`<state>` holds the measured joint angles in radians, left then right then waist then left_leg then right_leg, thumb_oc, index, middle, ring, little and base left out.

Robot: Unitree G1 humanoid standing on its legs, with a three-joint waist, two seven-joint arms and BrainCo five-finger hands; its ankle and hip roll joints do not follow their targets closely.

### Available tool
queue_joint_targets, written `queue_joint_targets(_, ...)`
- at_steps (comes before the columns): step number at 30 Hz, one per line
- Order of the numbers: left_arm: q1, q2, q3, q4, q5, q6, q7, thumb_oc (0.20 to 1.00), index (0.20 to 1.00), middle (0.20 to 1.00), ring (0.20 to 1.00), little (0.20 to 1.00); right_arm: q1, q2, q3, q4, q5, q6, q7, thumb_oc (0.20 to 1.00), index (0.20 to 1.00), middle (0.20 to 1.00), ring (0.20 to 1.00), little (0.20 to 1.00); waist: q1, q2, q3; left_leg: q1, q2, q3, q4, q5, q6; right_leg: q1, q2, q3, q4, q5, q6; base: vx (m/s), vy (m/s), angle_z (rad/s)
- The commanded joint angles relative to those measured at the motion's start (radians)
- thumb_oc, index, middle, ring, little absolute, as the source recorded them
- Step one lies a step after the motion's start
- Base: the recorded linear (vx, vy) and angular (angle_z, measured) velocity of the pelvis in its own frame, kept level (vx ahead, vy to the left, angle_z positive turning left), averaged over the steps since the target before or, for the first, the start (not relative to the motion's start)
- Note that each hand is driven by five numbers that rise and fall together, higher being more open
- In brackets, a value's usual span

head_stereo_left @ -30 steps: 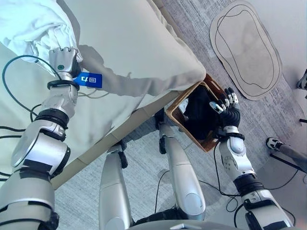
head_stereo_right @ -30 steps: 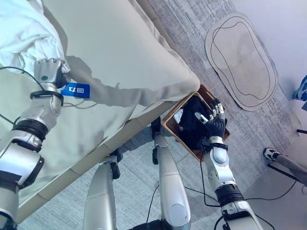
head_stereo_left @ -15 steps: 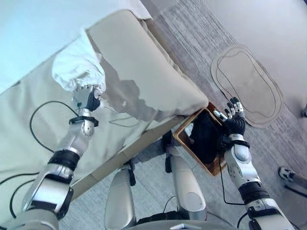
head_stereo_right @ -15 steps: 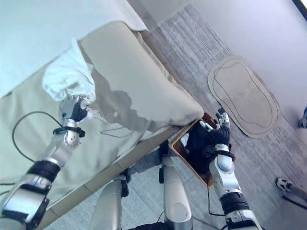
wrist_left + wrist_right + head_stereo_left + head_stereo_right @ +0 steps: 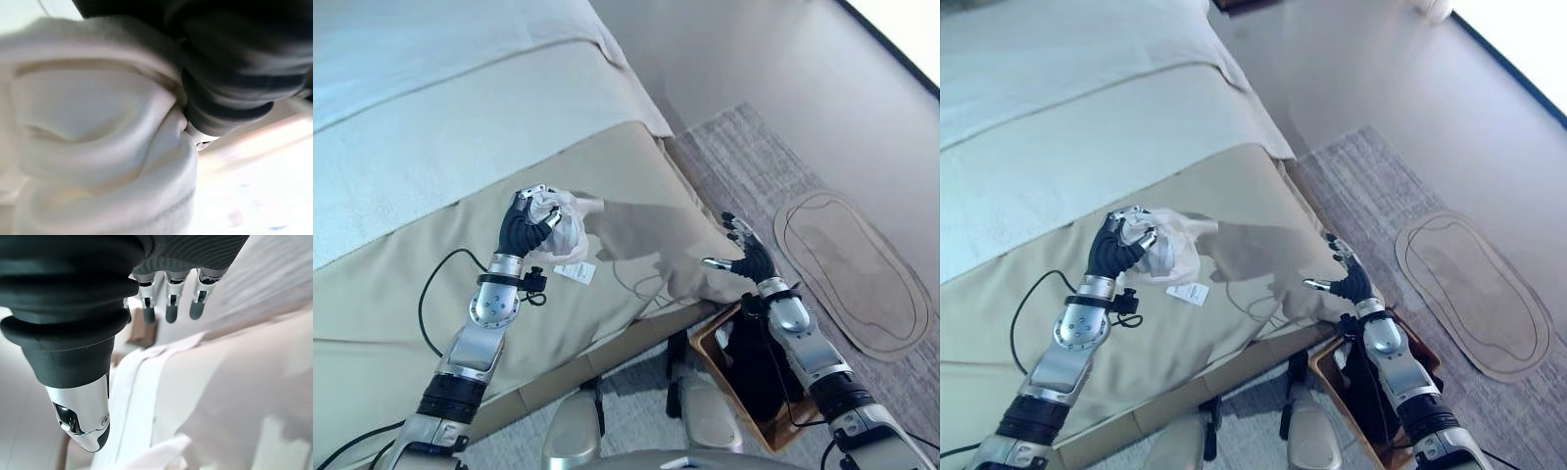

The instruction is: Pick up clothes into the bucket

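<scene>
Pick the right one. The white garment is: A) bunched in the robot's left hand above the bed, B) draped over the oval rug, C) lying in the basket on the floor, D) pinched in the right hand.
A: the left hand is curled round the white garment over the bed; the right hand is open and holds nothing.

White garment (image 5: 560,227): soft knitted cloth, matt, finely ribbed, crumpled. Bed cover (image 5: 636,186): beige matt cloth, smooth. Basket (image 5: 710,345): brown woven wicker, rough. Left hand (image 5: 522,223) and right hand (image 5: 750,258): glossy silver metal fingers, dark matt ribbed rubbery covers. Floor carpet (image 5: 734,157): grey, coarse weave. Rug (image 5: 850,269): beige, flat, matt
</scene>
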<state>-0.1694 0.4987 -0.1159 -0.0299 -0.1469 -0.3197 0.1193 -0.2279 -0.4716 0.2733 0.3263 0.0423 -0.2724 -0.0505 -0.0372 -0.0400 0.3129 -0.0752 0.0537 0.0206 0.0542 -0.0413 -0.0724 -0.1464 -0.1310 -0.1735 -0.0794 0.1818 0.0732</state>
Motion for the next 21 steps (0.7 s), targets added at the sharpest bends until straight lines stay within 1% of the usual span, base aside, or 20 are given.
queue_joint_targets(1,0.007,0.032,0.019,-0.083,-0.159,-0.071,-0.085,0.200,0.200,0.200,0.200,0.200,-0.079,-0.030,0.068,-0.039,-0.179,-0.018,-0.016,1.000,1.000,1.000,1.000,1.000,0.008,-0.023,-0.076,-0.047,0.004,-0.027,0.033,0.031,0.003,0.056,-0.053,0.003,0.056,-0.074,0.083,0.06,-0.018,0.05)
queue_joint_targets(2,0.004,0.032,0.011,-0.103,-0.174,-0.065,-0.094,0.200,0.200,0.200,0.200,0.200,-0.094,-0.035,0.081,-0.047,-0.219,-0.015,-0.023,1.000,1.000,1.000,1.000,1.000,0.012,-0.022,-0.085,-0.040,0.004,-0.027,0.033,0.029,0.004,0.064,-0.053,0.001,0.054,-0.076,0.083,0.11,-0.030,0.02)
queue_joint_targets(3,-0.004,0.033,-0.005,-0.137,-0.211,-0.057,-0.115,0.200,0.200,0.200,0.200,0.200,-0.128,-0.040,0.118,-0.063,-0.287,-0.011,-0.028,1.000,1.000,1.000,1.000,1.000,0.019,-0.019,-0.099,-0.023,0.007,-0.030,0.029,0.026,0.003,0.082,-0.051,-0.001,0.053,-0.082,0.082,0.08,-0.019,0.00)
queue_joint_targets(4,-0.003,0.033,-0.004,-0.138,-0.212,-0.056,-0.116,0.200,0.200,0.200,0.200,0.200,-0.129,-0.039,0.119,-0.062,-0.288,-0.010,-0.029,1.000,1.000,1.000,1.000,1.000,0.019,-0.019,-0.098,-0.021,0.007,-0.030,0.029,0.026,0.003,0.084,-0.051,-0.001,0.052,-0.083,0.081,0.07,-0.022,-0.01)
queue_joint_targets(9,-0.046,0.018,-0.057,-0.175,-0.291,-0.031,-0.140,0.200,0.200,0.200,0.200,0.200,-0.192,0.004,0.211,-0.056,-0.353,0.000,-0.010,1.000,1.000,1.000,1.000,1.000,0.028,-0.017,-0.130,0.019,0.013,-0.035,0.014,0.021,0.001,0.128,-0.047,-0.008,0.047,-0.097,0.079,0.07,-0.018,0.01)
queue_joint_targets(10,-0.066,0.012,-0.071,-0.188,-0.274,-0.028,-0.135,0.200,0.200,0.200,0.200,0.200,-0.213,0.026,0.244,-0.054,-0.356,0.003,0.009,1.000,1.000,1.000,1.000,1.000,0.032,-0.017,-0.141,0.028,0.015,-0.035,0.011,0.019,0.000,0.138,-0.045,-0.010,0.043,-0.101,0.078,0.06,-0.012,0.02)
queue_joint_targets(11,-0.066,0.012,-0.071,-0.189,-0.273,-0.027,-0.134,0.200,0.200,0.200,0.200,0.200,-0.214,0.026,0.244,-0.054,-0.356,0.004,0.010,1.000,1.000,1.000,1.000,1.000,0.032,-0.017,-0.140,0.029,0.015,-0.035,0.010,0.019,0.000,0.139,-0.045,-0.010,0.042,-0.102,0.078,0.05,-0.017,0.06)
queue_joint_targets(15,-0.097,-0.014,-0.104,-0.210,-0.285,-0.022,-0.136,0.200,0.200,0.200,0.200,0.200,-0.210,0.083,0.268,-0.066,-0.279,0.008,0.038,1.000,1.000,1.000,1.000,1.000,0.034,-0.018,-0.160,0.050,0.018,-0.031,0.005,0.014,-0.001,0.159,-0.042,-0.015,0.033,-0.106,0.077,0.04,-0.006,0.04)
queue_joint_targets(20,-0.113,-0.032,-0.127,-0.227,-0.307,-0.015,-0.143,0.200,0.200,0.200,0.200,0.200,-0.211,0.115,0.281,-0.083,-0.226,0.012,0.053,1.000,1.000,1.000,1.000,1.000,0.033,-0.017,-0.170,0.058,0.016,-0.030,0.002,0.013,0.002,0.165,-0.043,-0.013,0.031,-0.106,0.077,0.01,0.001,0.00)
queue_joint_targets(21,-0.118,-0.034,-0.133,-0.228,-0.310,-0.013,-0.143,0.200,0.200,0.200,0.200,0.200,-0.211,0.120,0.285,-0.085,-0.217,0.013,0.054,1.000,1.000,1.000,1.000,1.000,0.032,-0.020,-0.170,0.054,0.013,-0.029,0.003,0.021,0.003,0.161,-0.046,-0.013,0.032,-0.099,0.076,0.00,0.000,0.00)
